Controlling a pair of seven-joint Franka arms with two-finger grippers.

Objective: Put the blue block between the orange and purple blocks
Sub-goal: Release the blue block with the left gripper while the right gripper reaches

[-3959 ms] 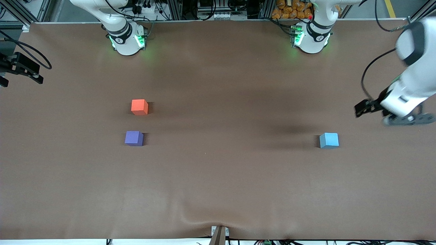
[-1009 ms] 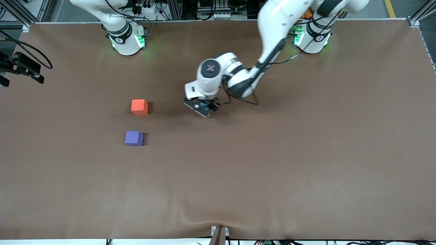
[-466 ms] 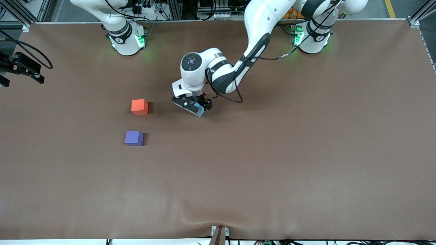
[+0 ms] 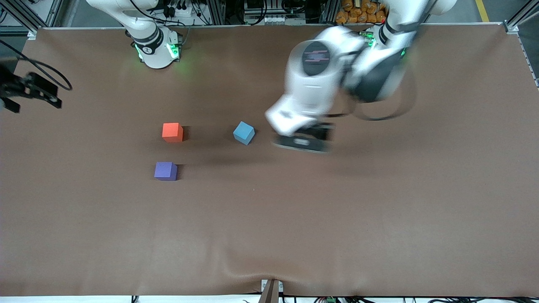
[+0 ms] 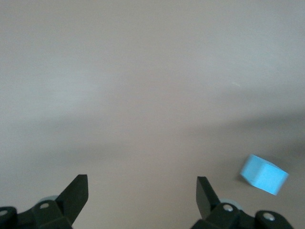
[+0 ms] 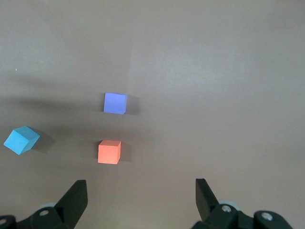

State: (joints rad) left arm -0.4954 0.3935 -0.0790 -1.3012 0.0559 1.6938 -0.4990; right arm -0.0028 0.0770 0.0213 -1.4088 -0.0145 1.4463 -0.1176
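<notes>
The blue block [image 4: 244, 132] lies on the table, turned at an angle, level with the orange block [image 4: 172, 132] and apart from it toward the left arm's end. The purple block [image 4: 165, 171] sits nearer the front camera than the orange one. My left gripper [image 4: 302, 143] is blurred over the table beside the blue block, toward its own base. It is open and empty [image 5: 143, 179], with the blue block [image 5: 263, 174] off to one side. My right gripper [image 6: 140, 183] hangs open high up, well to the side of the orange block [image 6: 108, 151], the purple block [image 6: 115, 103] and the blue block [image 6: 21, 140].
The brown table cover [image 4: 269, 219] has a ripple at its front edge [image 4: 269, 275]. My black right gripper with its cable [image 4: 31, 89] juts in at the right arm's end of the table. Both arm bases [image 4: 156, 48] stand along the back edge.
My left gripper has opened and let go of the blue block, which now rests on the table. The gripper has lifted and swung back toward the left arm's base.
</notes>
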